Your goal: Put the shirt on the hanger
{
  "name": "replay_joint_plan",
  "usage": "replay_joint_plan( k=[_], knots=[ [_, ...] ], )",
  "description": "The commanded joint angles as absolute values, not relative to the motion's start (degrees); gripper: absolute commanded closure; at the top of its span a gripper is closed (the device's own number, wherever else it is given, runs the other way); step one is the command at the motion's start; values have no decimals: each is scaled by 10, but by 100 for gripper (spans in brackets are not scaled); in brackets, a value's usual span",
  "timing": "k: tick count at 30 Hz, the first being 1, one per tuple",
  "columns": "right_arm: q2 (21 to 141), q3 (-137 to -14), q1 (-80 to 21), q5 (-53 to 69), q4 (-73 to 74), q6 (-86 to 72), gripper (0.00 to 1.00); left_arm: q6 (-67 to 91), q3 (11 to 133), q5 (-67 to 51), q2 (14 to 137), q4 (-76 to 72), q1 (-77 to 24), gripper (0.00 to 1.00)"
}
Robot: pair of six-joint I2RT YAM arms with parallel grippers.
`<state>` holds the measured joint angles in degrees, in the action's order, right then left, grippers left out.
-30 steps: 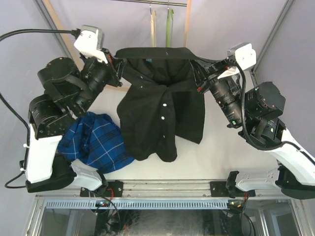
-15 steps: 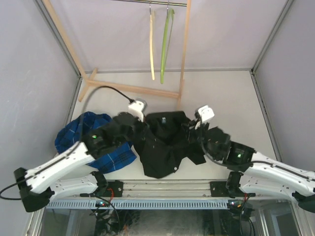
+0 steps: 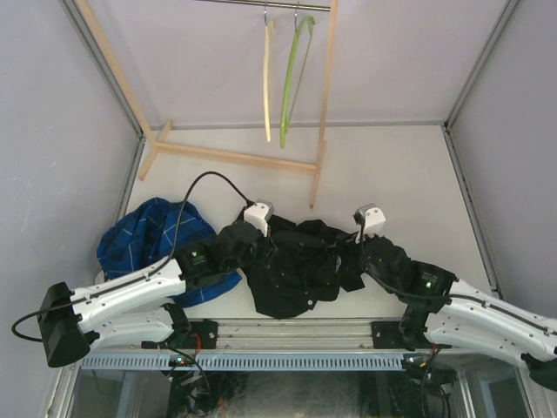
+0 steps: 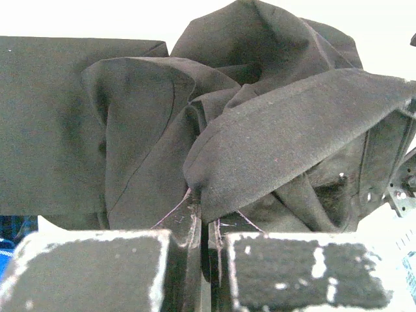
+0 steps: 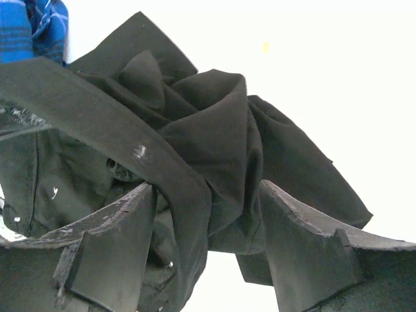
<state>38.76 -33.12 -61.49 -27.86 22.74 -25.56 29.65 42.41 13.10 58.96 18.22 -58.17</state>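
Note:
The black shirt (image 3: 291,272) lies crumpled in a heap at the near middle of the table. My left gripper (image 3: 258,247) is low at the heap's left edge. In the left wrist view its jaws (image 4: 205,218) are shut on a fold of the shirt (image 4: 286,143). My right gripper (image 3: 350,254) sits at the heap's right edge. In the right wrist view it (image 5: 208,224) stands open, with loose folds of the shirt (image 5: 214,136) draped between its fingers (image 5: 114,250). The lime-green hanger (image 3: 291,80) hangs from the rail at the back, apart from both grippers.
A cream hanger (image 3: 268,83) hangs just left of the green one. The wooden rack's base bar (image 3: 235,158) and post (image 3: 324,104) cross the far half of the table. A blue plaid shirt (image 3: 144,242) lies bunched at the near left, under the left arm.
Both arms came down from high up to the table, and the spread shirt collapsed into a heap. The right gripper opened and let go of the shirt. The left stays shut on it.

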Motion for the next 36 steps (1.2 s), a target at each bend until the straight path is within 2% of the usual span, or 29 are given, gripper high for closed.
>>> replay_joint_plan(
  k=[1, 7, 13, 20, 23, 31, 33, 36],
  knots=[
    [378, -362, -564, -200, 240, -266, 37, 310, 434, 133, 581, 151, -582, 100],
    [397, -356, -586, -169, 235, -267, 39, 319, 446, 147, 592, 159, -583, 100],
    [406, -305, -618, -231, 186, -304, 50, 336, 462, 159, 603, 166, -577, 100],
    [405, -204, -665, -340, 94, -365, 50, 355, 472, 140, 605, 166, -554, 100],
    [404, -170, -675, -362, 41, -372, 54, 355, 474, 134, 605, 165, -549, 100],
    [405, -134, -684, -345, -105, -327, 60, 357, 470, 128, 610, 165, -546, 100],
    [412, -142, -685, -344, -117, -317, 68, 358, 468, 128, 608, 166, -547, 100],
    [417, -180, -685, -369, -80, -306, 90, 358, 470, 131, 599, 176, -546, 100]
  ],
)
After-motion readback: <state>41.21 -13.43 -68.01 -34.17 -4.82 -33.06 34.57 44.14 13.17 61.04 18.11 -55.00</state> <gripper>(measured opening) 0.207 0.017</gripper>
